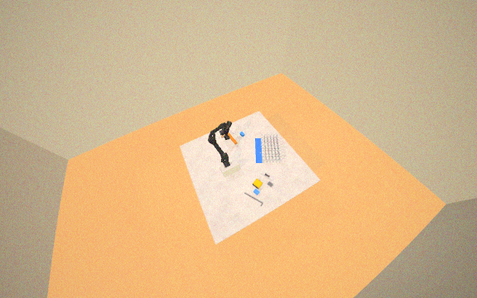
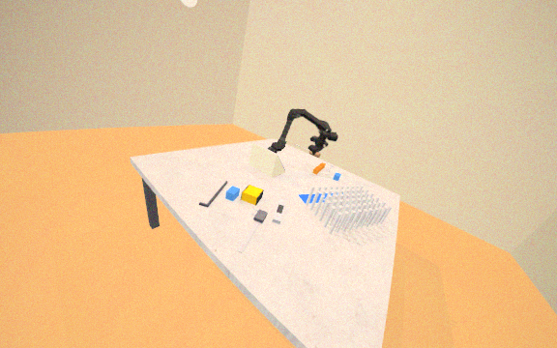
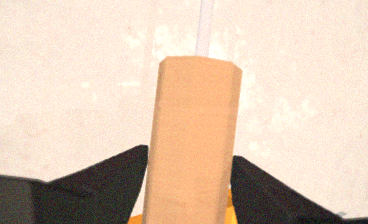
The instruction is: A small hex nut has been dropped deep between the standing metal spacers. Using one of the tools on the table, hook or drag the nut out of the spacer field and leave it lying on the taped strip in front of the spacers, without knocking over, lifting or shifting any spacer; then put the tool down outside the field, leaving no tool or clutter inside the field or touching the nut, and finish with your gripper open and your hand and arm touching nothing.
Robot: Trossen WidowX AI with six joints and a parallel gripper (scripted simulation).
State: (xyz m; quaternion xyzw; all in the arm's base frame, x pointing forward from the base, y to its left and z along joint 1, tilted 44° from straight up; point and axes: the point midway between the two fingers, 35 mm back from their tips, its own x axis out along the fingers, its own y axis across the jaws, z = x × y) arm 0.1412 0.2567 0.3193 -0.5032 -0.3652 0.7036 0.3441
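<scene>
A: Wrist view: tan wooden handle (image 3: 192,140) fills centre frame, black fingers clamped on both its sides, partly open around its width. A thin pale shaft (image 3: 204,27) runs up from the handle's top end to the upper edge.

B: Top view shows none of that grip. Arm (image 1: 219,142) left of centre, an orange piece (image 1: 233,139) by its head, blue taped strip (image 1: 258,150) just right, spacers (image 1: 272,148) beside the strip.

A: Exterior view: gripper (image 2: 318,146) raised above the worktop (image 2: 307,271) at upper centre; spacer field (image 2: 351,209) lower right of it, well apart.

B: The nut?

A: Cannot make it out in any view; spacers too fine.

B: Lower centre, top view: yellow block (image 1: 257,182), dark L-shaped key (image 1: 253,198).
</scene>
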